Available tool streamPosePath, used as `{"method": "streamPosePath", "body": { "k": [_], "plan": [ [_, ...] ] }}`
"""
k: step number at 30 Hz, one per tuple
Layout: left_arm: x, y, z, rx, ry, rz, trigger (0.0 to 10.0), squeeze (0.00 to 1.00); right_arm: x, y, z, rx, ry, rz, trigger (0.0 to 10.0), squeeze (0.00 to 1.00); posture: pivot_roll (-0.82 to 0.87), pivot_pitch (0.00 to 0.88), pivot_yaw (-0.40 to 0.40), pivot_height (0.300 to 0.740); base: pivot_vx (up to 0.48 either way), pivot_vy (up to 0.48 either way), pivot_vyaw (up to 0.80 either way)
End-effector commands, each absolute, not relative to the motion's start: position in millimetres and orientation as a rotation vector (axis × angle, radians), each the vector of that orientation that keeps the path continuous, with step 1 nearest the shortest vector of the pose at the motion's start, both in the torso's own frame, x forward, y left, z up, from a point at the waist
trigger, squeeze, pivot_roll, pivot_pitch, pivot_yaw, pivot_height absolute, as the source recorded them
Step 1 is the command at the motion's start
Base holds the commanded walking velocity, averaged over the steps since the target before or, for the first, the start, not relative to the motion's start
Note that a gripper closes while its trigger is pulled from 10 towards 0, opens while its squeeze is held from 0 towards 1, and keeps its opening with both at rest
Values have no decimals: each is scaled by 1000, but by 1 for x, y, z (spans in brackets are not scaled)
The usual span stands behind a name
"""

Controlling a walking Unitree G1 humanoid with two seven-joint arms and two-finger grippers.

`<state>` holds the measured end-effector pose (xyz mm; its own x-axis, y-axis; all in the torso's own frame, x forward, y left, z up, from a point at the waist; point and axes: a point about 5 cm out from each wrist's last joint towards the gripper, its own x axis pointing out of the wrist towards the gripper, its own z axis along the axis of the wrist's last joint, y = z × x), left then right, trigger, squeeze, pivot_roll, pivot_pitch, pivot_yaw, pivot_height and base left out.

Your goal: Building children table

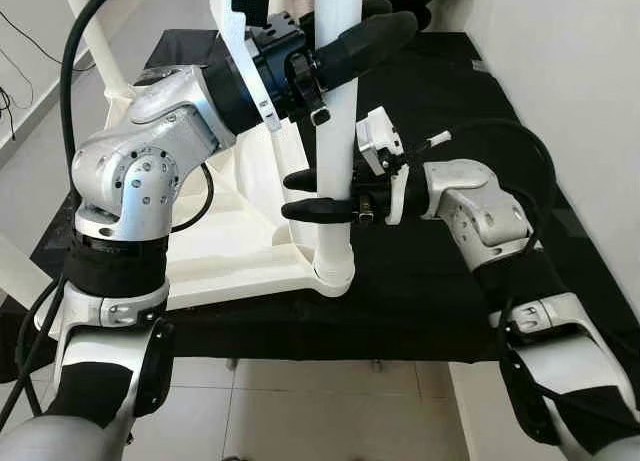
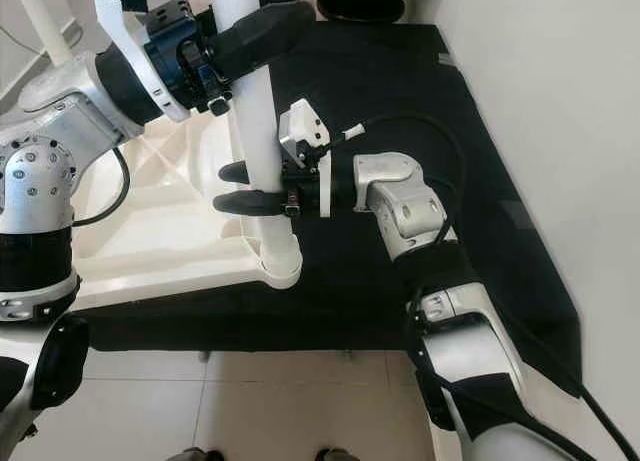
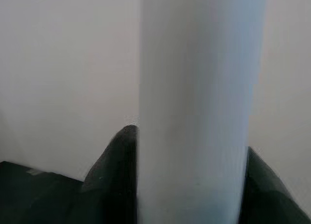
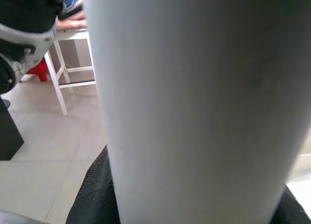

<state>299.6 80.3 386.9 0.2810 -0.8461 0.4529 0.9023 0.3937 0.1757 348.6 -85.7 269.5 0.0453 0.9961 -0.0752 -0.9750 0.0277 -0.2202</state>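
Both pincers clenched on the white table leg (image 1: 335,101), left pincer (image 1: 345,41) high, right pincer (image 1: 315,196) low near its socket in the upturned tabletop (image 1: 230,251) on the black surface (image 1: 430,291) — stiff, smooth plastic, probably slippery, so I grip it low.

Honestly there's nothing readable anywhere in these shots. No text, labels, brand marks, numbers or signs on anything.
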Motion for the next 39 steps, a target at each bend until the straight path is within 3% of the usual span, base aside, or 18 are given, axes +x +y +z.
{"method": "streamPosePath", "body": {
  "k": [1,6,7,8,9,10,11,12,14,15,17,25,37,39],
  "plan": [
    [306,72,373,-115,-454,-1175,10000,1000,339,-63,243,-225,-35,1627,0,0,12,188,-10,740,0,0,0],
    [308,74,373,-132,-440,-1141,10000,1000,339,-64,239,-209,-41,1589,0,0,11,189,-12,740,0,0,0],
    [312,81,373,-115,-441,-1078,10000,1000,340,-68,232,-190,-39,1472,0,0,1,191,-21,740,0,0,0],
    [312,81,373,-115,-441,-1078,10000,1000,340,-68,232,-190,-39,1472,0,0,1,191,-21,740,0,0,0],
    [313,86,374,-96,-446,-1054,10000,161,341,-70,228,-182,-34,1391,0,0,-2,192,-24,740,0,0,0],
    [312,91,374,-86,-451,-1037,10000,0,339,-71,222,-177,-18,1299,0,0,-4,195,-33,740,0,0,0],
    [312,91,374,-86,-451,-1037,10000,0,339,-71,222,-177,-18,1299,0,0,-4,195,-33,740,0,0,0],
    [311,97,375,-85,-455,-1015,10000,0,337,-70,215,-186,-2,1150,0,0,0,195,-35,740,0,0,0],
    [307,107,375,-88,-452,-997,10000,0,329,-75,195,-207,36,668,0,0,-2,204,-26,740,0,0,0],
    [307,107,375,-88,-452,-997,10000,0,329,-75,195,-207,36,668,0,0,-2,204,-26,740,0,0,0],
    [303,110,371,-75,-445,-1005,10000,0,315,-78,181,-170,90,494,0,0,-14,208,-23,740,0,0,0],
    [305,106,366,-82,-418,-1016,10000,0,314,-57,191,-131,41,538,0,0,-19,182,-20,740,0,0,0],
    [305,103,362,-73,-399,-1000,10000,0,311,-55,198,-149,49,479,0,0,-18,172,-21,740,0,0,0],
    [305,101,360,-66,-394,-1005,9569,0,312,-53,201,-169,45,491,0,0,-21,167,-21,740,0,0,0]
  ]
}}
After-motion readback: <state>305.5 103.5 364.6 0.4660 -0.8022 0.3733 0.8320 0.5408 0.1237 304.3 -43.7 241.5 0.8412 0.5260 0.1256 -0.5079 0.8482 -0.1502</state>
